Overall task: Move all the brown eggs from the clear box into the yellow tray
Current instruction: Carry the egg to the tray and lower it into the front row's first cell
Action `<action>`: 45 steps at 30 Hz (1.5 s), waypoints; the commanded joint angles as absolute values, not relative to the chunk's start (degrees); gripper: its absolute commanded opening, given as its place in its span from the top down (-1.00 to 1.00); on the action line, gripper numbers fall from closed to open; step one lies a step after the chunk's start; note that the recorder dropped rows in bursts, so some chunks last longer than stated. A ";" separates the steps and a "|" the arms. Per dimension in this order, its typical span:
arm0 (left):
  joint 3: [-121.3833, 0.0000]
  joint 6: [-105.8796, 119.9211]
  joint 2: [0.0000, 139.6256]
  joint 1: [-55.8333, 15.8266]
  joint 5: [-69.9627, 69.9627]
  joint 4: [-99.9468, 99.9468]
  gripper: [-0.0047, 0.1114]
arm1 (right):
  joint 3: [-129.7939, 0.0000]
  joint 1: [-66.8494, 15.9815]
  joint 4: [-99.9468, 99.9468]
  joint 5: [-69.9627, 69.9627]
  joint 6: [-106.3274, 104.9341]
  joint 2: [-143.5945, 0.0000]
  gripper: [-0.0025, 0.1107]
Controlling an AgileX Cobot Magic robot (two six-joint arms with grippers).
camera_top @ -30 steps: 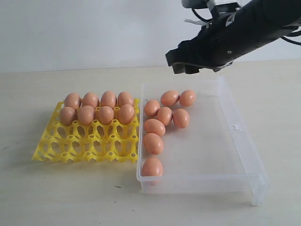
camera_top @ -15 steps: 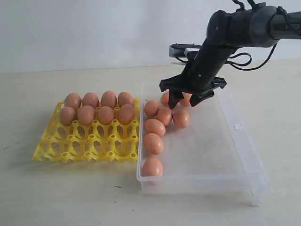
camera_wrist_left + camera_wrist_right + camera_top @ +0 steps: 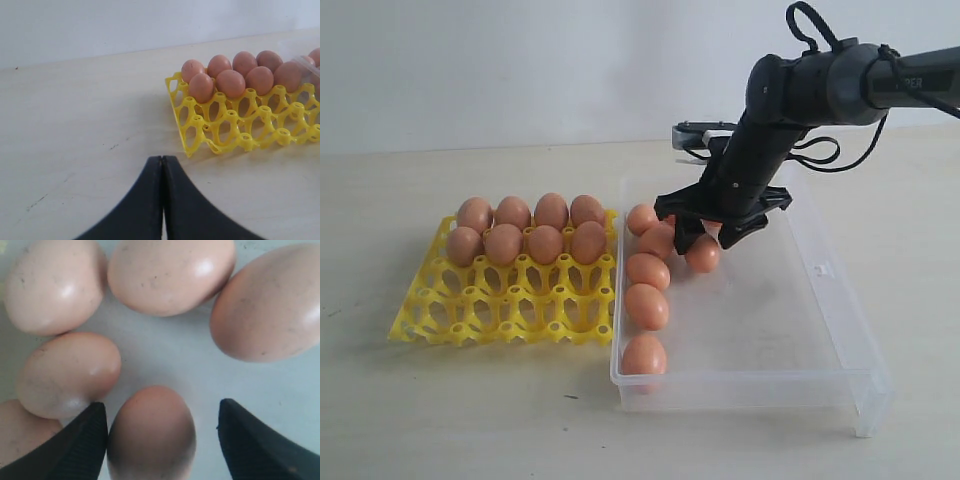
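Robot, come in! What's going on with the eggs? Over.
Right gripper open, fingers either side of one brown egg in clear box. Left gripper shut, empty. Eight eggs seated in yellow tray. Neighbour egg crowding one finger.

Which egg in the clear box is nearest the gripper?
The egg lying between the right gripper's open fingers; its neighbours in the clear box lie outside them.

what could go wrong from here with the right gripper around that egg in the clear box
1. The egg between the open right gripper sits nearer one finger, so closing may roll it rather than grip it.
2. A neighbouring egg lies right beside that finger and could get nudged or pinched.
3. Its surface looks smooth; a hard or off-centre squeeze might crack or drop it.
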State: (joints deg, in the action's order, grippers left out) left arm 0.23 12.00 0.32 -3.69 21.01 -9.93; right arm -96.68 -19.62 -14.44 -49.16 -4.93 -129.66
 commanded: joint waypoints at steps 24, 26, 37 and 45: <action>0.00 11.98 0.00 -3.93 20.56 -9.81 0.92 | -88.38 -23.61 -14.90 -29.47 -10.91 -112.04 0.96; 0.00 11.98 0.00 -3.93 20.56 -9.81 0.92 | -83.64 -26.85 -15.02 -21.92 -10.30 -107.38 0.96; 0.00 11.98 0.00 -3.93 20.56 -9.81 0.92 | -71.85 -47.64 -16.82 11.83 -9.38 -107.53 0.96; 0.00 11.98 0.00 -3.93 20.56 -9.81 0.92 | -84.01 -51.62 -14.46 11.93 -3.45 -122.76 0.96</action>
